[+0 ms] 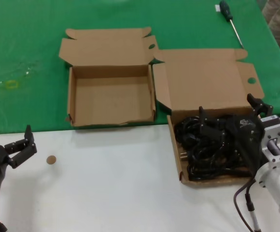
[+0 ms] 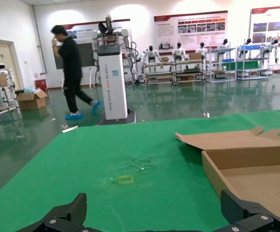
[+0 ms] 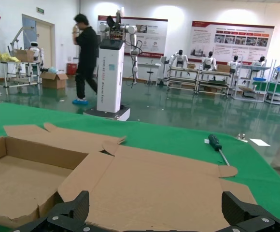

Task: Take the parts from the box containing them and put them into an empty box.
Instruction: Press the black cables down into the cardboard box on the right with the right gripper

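Note:
The black power cords [image 1: 212, 145] lie tangled in the wider brown box [image 1: 176, 154], whose broad lid [image 1: 207, 82] lies open behind it. My right gripper [image 1: 227, 107] hovers open over the cords at the box's far side, holding nothing. Its wrist view shows the lid [image 3: 154, 183] between the spread fingers [image 3: 75, 208]; the cords are hidden there. The narrower brown box [image 1: 111, 96] stands empty to the left, and also shows in the right wrist view [image 3: 19, 179] and the left wrist view [image 2: 256, 179]. My left gripper [image 1: 26, 141] is parked open at the near left.
A green-handled screwdriver [image 1: 229, 19] lies on the green mat [image 1: 29, 43] at the back right, also in the right wrist view [image 3: 216, 145]. A small brown disc [image 1: 50, 159] lies on the white table [image 1: 106, 183]. A yellow mark [image 1: 9, 84] is on the mat.

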